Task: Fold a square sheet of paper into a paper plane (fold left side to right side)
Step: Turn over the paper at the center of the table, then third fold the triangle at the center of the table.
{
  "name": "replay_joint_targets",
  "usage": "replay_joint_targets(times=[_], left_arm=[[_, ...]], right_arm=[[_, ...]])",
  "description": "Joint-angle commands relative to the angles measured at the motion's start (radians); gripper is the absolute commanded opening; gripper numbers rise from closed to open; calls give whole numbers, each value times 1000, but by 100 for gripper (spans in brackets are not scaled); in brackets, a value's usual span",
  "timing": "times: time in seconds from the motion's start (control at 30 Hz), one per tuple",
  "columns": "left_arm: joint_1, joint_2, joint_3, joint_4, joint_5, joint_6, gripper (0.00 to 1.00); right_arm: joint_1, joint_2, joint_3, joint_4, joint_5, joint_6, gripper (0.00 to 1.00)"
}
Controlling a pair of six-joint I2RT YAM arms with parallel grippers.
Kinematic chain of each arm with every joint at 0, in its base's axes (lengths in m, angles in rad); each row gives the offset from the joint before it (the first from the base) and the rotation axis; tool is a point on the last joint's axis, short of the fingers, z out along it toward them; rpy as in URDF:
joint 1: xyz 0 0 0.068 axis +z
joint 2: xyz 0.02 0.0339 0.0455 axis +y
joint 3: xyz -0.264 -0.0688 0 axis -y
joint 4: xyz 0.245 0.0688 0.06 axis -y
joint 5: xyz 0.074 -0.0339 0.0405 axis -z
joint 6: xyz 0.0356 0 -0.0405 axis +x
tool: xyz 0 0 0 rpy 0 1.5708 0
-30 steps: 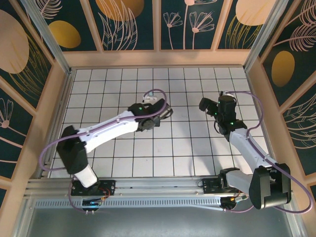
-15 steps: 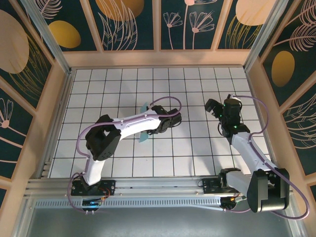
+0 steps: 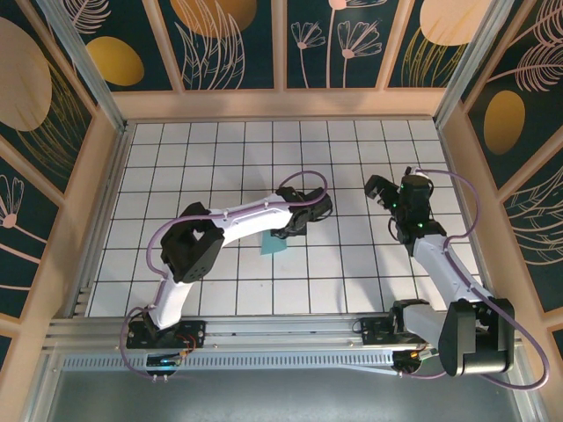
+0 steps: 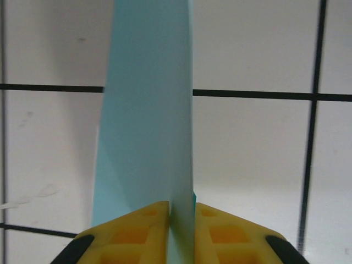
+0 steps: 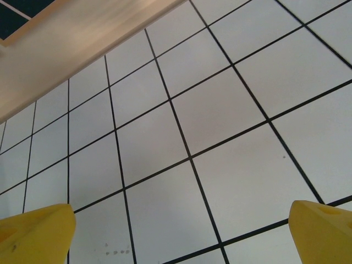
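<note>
In the overhead view the left arm reaches across the middle of the white grid table [image 3: 220, 141]. The left gripper [image 3: 301, 220] sits just left of centre. A corner of the light-blue paper plane [image 3: 274, 244] pokes out below the arm, lying low over the tiles.

In the left wrist view the paper plane [image 4: 146, 110] runs as a narrow folded strip from the bottom centre up to the top edge, with a faint slanted crease in its lower left part. Its near end sits in the slim gap between the two yellow fingers [image 4: 140, 225] of the left gripper [image 4: 181, 212]. They appear to pinch it, though the contact itself is hard to judge.

The right gripper [image 3: 383, 188] hovers right of centre, well apart from the paper. In the right wrist view the right gripper [image 5: 179, 231] has its yellow fingers [image 5: 33, 231] spread wide at the bottom corners, with bare tiles between them.
</note>
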Motion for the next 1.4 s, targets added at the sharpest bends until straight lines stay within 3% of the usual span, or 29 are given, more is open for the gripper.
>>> replay_joint_targets(times=[0.0,0.37,0.57,0.7,0.93,1.07,1.27,1.37], left_arm=[[12,35,21,58,77,22,21],[48,-6,18,209,201,62,47],[84,-139,-77,384,278,107,58],[143,-277,-220,556,346,127,60],[257,-482,-487,801,439,160,61],[338,-592,-666,970,502,117,62],[407,-695,-813,1021,450,158,67],[443,-741,-877,1054,449,150,69]], right_arm=[[-11,11,-16,24,-43,-16,99],[-21,25,16,-24,-104,-54,99],[-29,17,67,-63,-220,-73,99],[-29,26,103,-87,-342,-67,93],[-18,90,144,-101,-551,-7,74],[41,138,169,-109,-571,30,69],[225,256,225,-79,-529,91,63],[310,349,253,-36,-546,132,51]])
